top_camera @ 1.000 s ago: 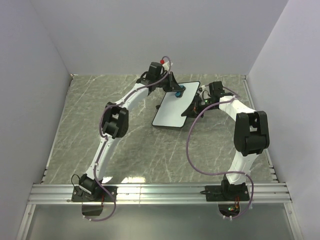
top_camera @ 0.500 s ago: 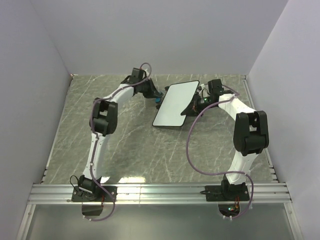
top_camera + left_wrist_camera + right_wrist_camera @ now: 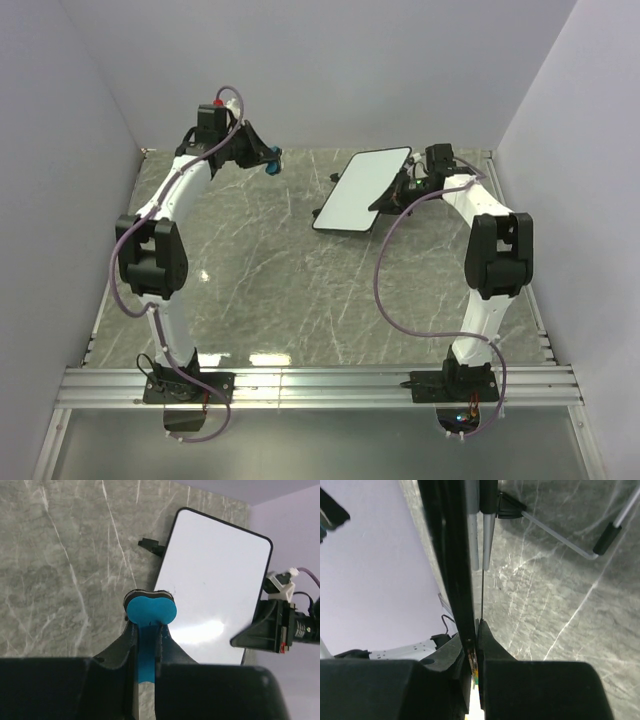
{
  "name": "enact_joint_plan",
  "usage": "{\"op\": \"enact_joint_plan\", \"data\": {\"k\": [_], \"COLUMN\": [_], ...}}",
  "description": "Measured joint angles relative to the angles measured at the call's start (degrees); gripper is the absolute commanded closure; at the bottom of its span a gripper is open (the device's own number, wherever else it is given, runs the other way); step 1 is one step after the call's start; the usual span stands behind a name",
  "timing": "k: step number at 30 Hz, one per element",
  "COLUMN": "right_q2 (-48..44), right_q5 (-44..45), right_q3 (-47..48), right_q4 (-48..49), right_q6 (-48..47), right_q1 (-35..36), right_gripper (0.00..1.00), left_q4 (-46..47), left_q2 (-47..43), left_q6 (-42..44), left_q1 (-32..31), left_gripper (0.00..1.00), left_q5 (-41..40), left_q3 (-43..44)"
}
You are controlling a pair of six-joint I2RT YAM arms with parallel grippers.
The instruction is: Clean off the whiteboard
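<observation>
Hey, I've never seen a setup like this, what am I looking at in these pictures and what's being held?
Two white-and-black robot arms are bolted at the near edge of a grey marble-patterned table. One picture looks down from above; the other two come from wrist cameras. The left end effector is shut on a small blue eraser, away from the board. The right end effector clamps the edge of a white rectangular black-rimmed whiteboard, holding it tilted. Its face looks clean.
</observation>
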Motion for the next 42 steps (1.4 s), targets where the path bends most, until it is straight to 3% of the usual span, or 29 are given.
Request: {"op": "enact_joint_plan", "data": {"k": [12, 13, 15, 16, 18, 19, 22, 27, 33, 37, 42], "right_q2": [1.5, 1.5, 1.9, 2.5, 3.5, 3.8, 3.8, 3.8, 2.7, 0.6, -8.9], "right_q5": [-0.5, -0.5, -0.5, -0.8, -0.9, -0.8, -0.7, -0.8, 1.9, 13.1, 30.1], "right_q3": [0.6, 0.6, 1.1, 1.9, 3.1, 3.5, 4.9, 10.1, 13.9, 16.4, 13.6], "right_q4": [1.0, 1.0, 0.2, -0.4, -0.9, -1.1, -2.3, -3.9, -6.6, -13.4, -19.5], "right_q6": [0.0, 0.0, 0.1, 0.2, 0.3, 0.4, 0.8, 1.1, -0.2, -3.4, -6.9], "right_q1": [0.6, 0.6, 0.6, 0.6, 0.9, 1.1, 1.5, 1.8, 2.0, 2.0, 2.1], "right_gripper": [1.00, 0.88, 0.77, 0.60, 0.45, 0.28, 0.11, 0.00, 0.00, 0.00, 0.00], "left_q4": [-2.5, -2.8, -2.8, -2.8, -2.8, -3.0, -3.2, -3.3, -4.0, -5.0, -7.0], "left_q2": [-3.0, -3.0, -3.1, -3.1, -3.1, -3.1, -3.1, -3.1, -3.1, -3.1, -3.1], "left_q6": [1.0, 1.0, 1.0, 1.0, 1.0, 1.0, 1.0, 1.0, 1.7, 3.0, 6.5], "left_q1": [-0.7, -0.7, -0.6, -0.7, -0.7, -0.7, -0.7, -0.7, -0.8, -0.8, -1.2], "left_gripper": [1.00, 1.00, 1.00, 1.00, 1.00, 1.00, 1.00, 1.00, 1.00, 1.00, 1.00], "left_q5": [-0.3, -0.3, -0.3, -0.3, -0.3, -0.3, -0.3, -0.3, -0.7, -2.1, -7.1], "left_q3": [-12.0, -12.0, -12.0, -12.0, -12.0, -12.0, -12.0, -11.9, -11.4, -11.4, -12.3]}}
